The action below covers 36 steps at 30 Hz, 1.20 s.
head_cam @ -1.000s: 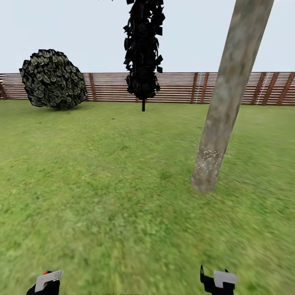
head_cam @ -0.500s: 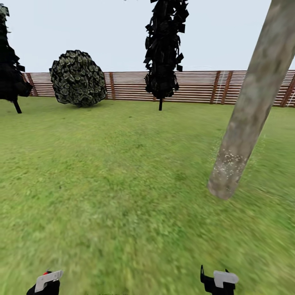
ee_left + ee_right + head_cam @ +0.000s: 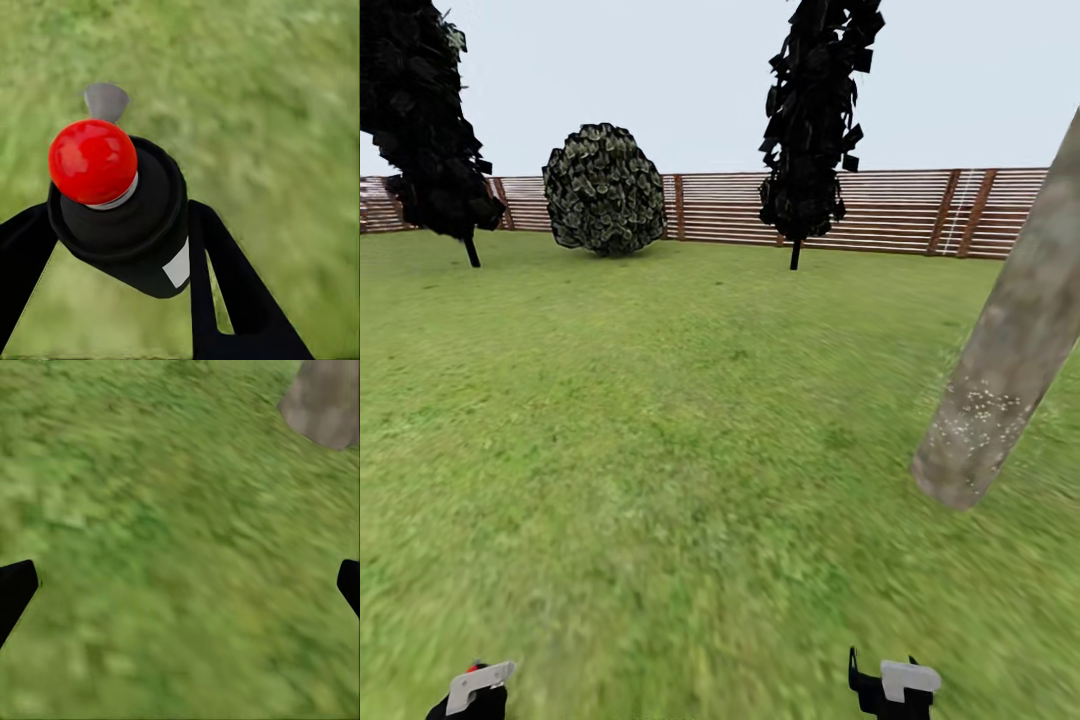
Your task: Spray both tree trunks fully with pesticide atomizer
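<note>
Left wrist view gives me the pesticide atomizer (image 3: pixel 124 217), black with a red ball top, clenched in my left tool (image 3: pixel 120 247); right tool (image 3: pixel 180 585) spread wide, seemingly near the speckled, cropped tree trunk (image 3: pixel 1010 360).

The tree trunk (image 3: pixel 1010 370) is cut off by the frame's right edge; the grass (image 3: pixel 165 547) is blurred.

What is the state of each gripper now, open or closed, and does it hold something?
Left gripper: closed on the pesticide atomizer, a black bottle with a red top.
Right gripper: open, holding nothing, over the grass.
</note>
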Tool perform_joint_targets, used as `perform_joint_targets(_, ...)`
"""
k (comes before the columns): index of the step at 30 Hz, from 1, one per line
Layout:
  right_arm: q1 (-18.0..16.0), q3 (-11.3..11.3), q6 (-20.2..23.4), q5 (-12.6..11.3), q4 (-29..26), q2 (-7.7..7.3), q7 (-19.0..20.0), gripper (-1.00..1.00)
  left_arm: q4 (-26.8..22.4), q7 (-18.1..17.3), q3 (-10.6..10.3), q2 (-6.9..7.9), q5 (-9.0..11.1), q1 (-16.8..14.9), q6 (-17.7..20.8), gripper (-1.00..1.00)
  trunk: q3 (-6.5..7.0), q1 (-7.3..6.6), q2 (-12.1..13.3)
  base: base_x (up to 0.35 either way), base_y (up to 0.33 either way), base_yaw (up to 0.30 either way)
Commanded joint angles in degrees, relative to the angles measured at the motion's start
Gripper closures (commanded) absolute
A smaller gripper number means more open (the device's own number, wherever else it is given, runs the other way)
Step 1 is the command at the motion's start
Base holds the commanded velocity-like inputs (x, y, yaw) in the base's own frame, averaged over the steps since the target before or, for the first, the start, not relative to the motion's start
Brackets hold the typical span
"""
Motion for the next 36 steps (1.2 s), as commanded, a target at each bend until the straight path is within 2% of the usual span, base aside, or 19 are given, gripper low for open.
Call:
perform_joint_targets(1, 0.0, 0.01, 0.0, 0.01, 0.0, 0.0, 0.0, -1.0, -0.01, -0.01, 0.01, -0.03, 0.03, 0.0, -0.01, 1.0, -0.03, 0.0, 0.0, 0.0, 0.0, 0.277)
perform_joint_targets(36, 0.0, 0.15, 0.0, 0.09, 0.09, 0.09, 0.0, -1.0, -0.01, -0.01, 0.0, -0.07, 0.04, -0.01, -0.07, 1.0, -0.36, 0.0, 0.0, 0.0, 0.0, 0.281)
